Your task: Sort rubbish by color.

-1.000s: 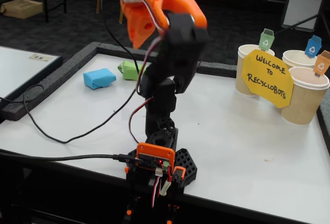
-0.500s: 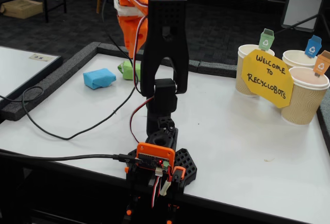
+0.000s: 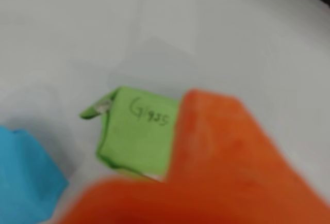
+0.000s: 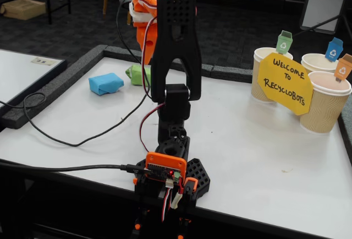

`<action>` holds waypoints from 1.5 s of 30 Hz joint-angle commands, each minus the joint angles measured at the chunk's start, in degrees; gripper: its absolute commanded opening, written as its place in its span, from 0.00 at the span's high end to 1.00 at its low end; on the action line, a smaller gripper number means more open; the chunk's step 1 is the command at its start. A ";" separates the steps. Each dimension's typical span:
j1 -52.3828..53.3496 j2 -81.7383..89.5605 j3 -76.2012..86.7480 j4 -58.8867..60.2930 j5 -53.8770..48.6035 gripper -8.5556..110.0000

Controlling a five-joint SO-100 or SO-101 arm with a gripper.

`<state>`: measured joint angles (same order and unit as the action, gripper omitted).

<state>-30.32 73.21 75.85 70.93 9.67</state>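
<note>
In the wrist view the green paper lump [image 3: 136, 133] lies just left of the blurred orange gripper [image 3: 216, 167], whose jaw opening I cannot tell.

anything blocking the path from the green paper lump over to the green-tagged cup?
Nothing visible on the table does. In the fixed view the green paper lump lies far left beside the blue lump; bare tabletop runs to the green-tagged cup. The arm's own black upright link stands between them, and the yellow sign covers the cup's front.
</note>
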 commanded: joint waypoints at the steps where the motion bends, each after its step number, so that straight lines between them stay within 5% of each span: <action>1: -2.64 2.29 -7.03 -0.18 1.32 0.75; 25: 2.11 -5.80 -1.05 -6.86 1.41 0.75; 33: 1.85 -7.47 0.35 -8.79 1.05 0.80; 38: 1.41 -7.56 1.93 -10.02 1.32 0.93; 45: 1.41 -6.86 1.23 -8.70 0.88 0.93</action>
<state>-29.27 63.19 78.93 61.52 9.84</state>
